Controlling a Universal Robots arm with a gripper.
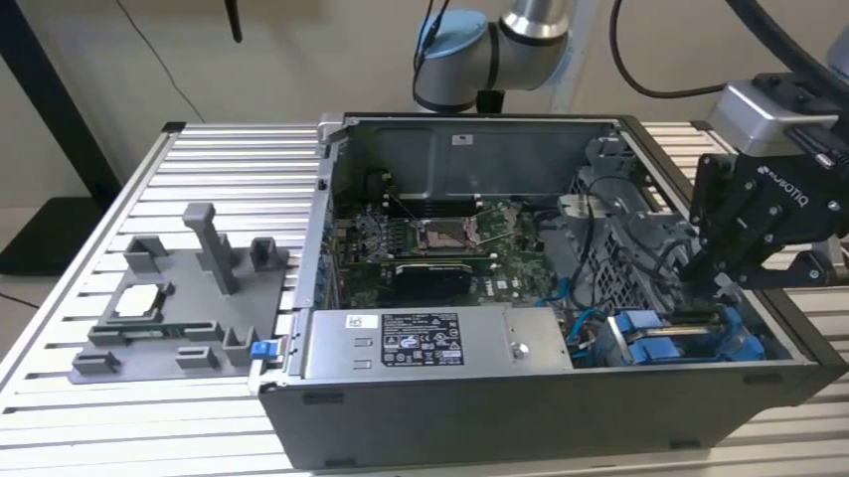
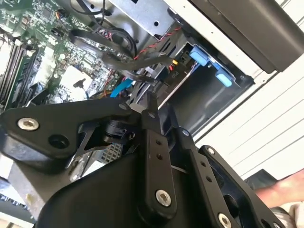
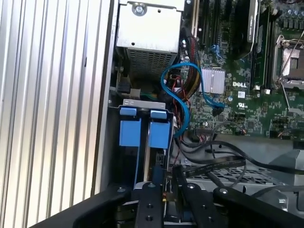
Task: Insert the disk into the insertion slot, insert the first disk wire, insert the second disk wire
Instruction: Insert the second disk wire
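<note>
The disk (image 3: 131, 133) sits in its bright blue carrier inside the insertion slot (image 3: 138, 102), the grey bay at the case's corner; its blue tabs (image 2: 198, 55) face the case wall. In the exterior view the carrier (image 1: 659, 350) lies low at the case's right end. My black gripper (image 1: 703, 281) reaches down into the case just behind the disk. In both wrist views its fingers stand close together (image 3: 167, 184) (image 2: 149, 97) on the dark end of a black disk wire (image 3: 213, 159), which runs off toward the board.
A blue cable (image 3: 183, 95) loops beside the bay. The grey power supply box (image 1: 424, 343) fills the case's front, with the processor socket (image 1: 442, 236) behind it. A grey fixture (image 1: 186, 298) stands on the slatted table at the exterior view's left.
</note>
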